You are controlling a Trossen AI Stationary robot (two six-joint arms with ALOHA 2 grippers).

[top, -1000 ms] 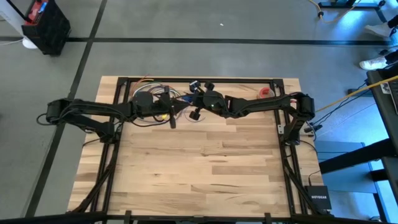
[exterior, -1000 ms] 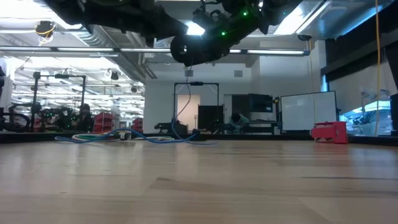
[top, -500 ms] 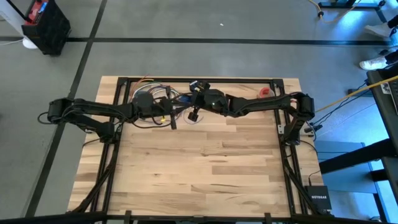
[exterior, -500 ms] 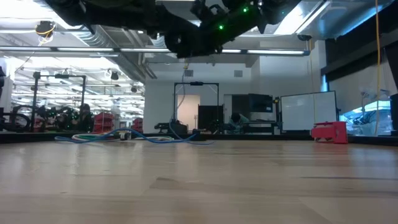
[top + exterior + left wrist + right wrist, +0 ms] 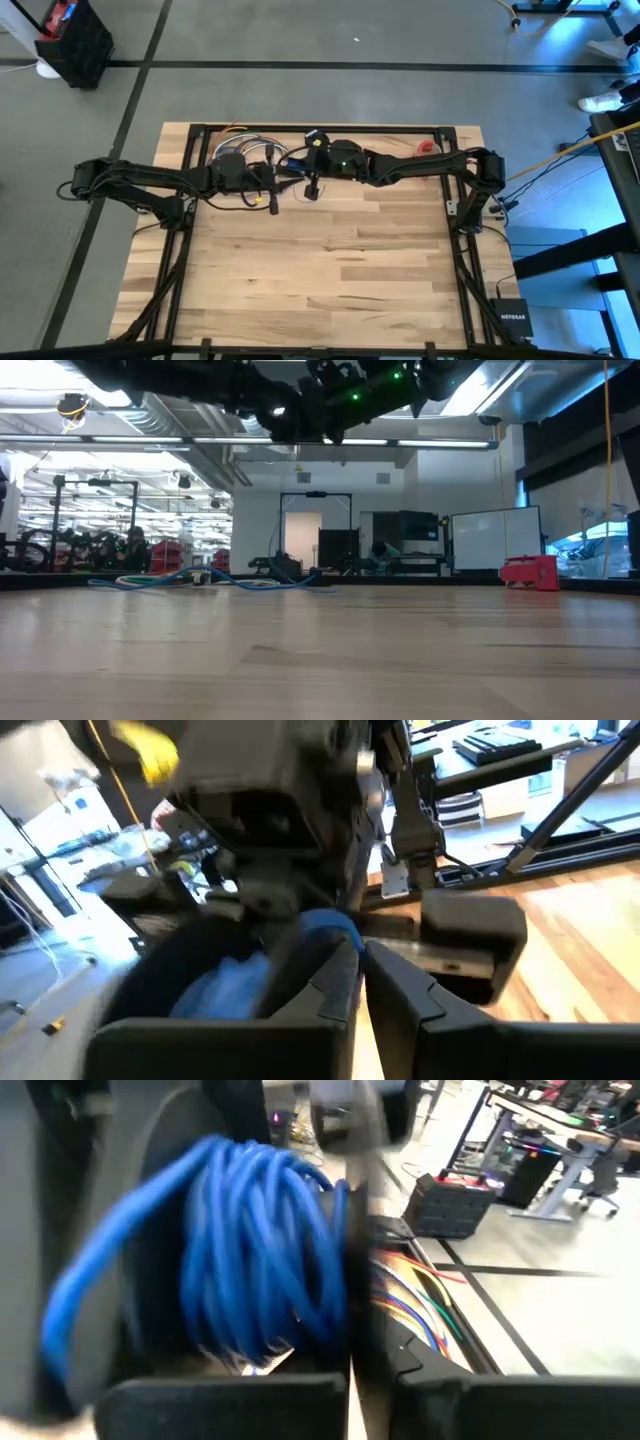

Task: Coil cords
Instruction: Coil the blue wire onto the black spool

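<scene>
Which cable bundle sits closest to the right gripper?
The blue coil, looped right in front of the shut right gripper; the multicoloured cables lie farther off, beyond it.

Two dark, near-black arms of jointed tubular segments run in from the left and right edges of the high view; the left arm [image 5: 150,178] carries a small yellow mark near its wrist; the right arm [image 5: 420,166] shows a green indicator light on its wrist housing, seen also at the top of the low view; blocky dark fingers [image 5: 420,1005] with flat inner faces.
</scene>
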